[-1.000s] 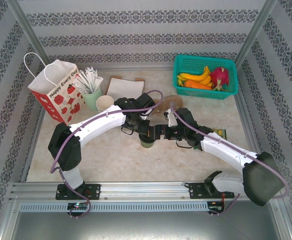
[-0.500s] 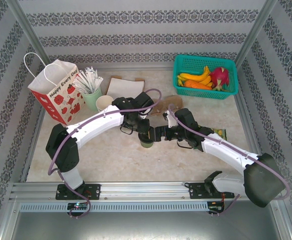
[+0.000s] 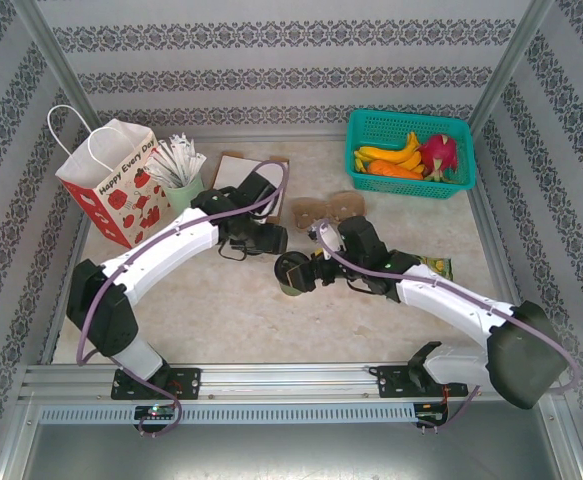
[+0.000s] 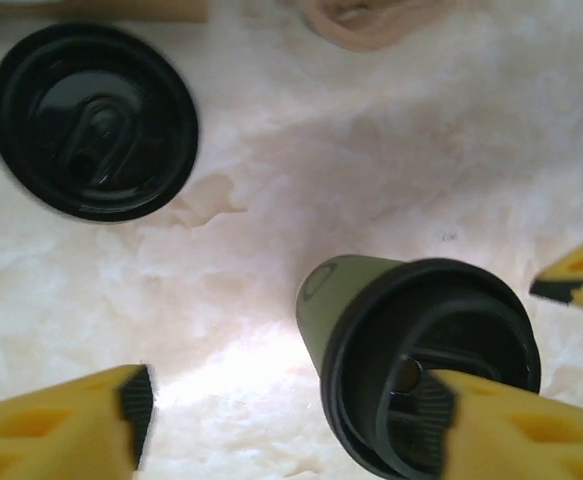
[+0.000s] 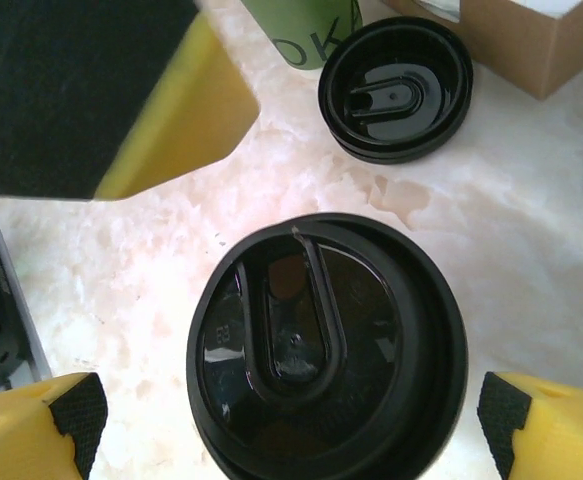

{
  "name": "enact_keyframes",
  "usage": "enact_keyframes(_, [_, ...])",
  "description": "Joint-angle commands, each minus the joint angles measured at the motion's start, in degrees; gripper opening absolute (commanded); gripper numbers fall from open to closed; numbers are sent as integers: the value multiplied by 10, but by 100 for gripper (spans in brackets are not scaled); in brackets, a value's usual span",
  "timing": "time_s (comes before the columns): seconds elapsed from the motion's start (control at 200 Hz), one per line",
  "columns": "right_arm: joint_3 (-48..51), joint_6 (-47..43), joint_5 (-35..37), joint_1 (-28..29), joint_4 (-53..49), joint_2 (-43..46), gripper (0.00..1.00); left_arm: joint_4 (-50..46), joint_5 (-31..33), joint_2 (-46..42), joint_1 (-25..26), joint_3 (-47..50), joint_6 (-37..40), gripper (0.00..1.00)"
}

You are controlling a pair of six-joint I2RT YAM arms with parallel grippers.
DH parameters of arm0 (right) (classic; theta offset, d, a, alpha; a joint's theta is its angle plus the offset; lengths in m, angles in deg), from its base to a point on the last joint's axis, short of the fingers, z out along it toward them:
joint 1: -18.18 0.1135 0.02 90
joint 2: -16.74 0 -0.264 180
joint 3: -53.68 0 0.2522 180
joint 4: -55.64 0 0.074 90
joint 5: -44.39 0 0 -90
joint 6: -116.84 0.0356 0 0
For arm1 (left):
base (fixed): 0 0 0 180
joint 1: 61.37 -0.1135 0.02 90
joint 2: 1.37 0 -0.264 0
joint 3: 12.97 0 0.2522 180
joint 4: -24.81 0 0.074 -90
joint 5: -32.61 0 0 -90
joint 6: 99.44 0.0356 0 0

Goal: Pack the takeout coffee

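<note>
From above, one lidded coffee cup (image 3: 291,272) stands on the table (image 3: 221,320) between the two arms. It is near the cardboard carrier (image 3: 326,208) and well apart from the paper bag (image 3: 111,185). It sits in neither, so I judge the capping done and the packing itself not yet begun. The left gripper (image 3: 271,243) hangs just beside the cup and the right gripper (image 3: 306,272) meets it from the other side. How their jaws stand is too small to tell from here.

The left wrist camera answers that for its arm. Its fingers (image 4: 61,425) are spread wide with bare table between them, released, and the cup lies off under one finger. It also picks up a spare lid (image 4: 93,120) lying flat, which I cannot make out from above.

The right wrist camera looks straight down on the cup. Its fingers (image 5: 41,425) stand wide on either side, clasping nothing, and the lid looks evenly seated
</note>
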Motion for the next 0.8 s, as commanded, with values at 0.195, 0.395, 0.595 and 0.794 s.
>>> enact_keyframes(0.195, [-44,-90,76,26,-10,-37,96,6,15,-5,-28,53,-89,99])
enact_keyframes(0.395, [-60,-113,79,37,-23,-62,93,3,-4,20,-27,60,-95,100])
enact_keyframes(0.595, [-57,-107,74,50,-27,-75,88,4,-15,30,-27,62,-92,100])
enact_keyframes(0.794, [-48,-101,117,62,-49,-98,81,3,-25,37,-28,64,-92,99])
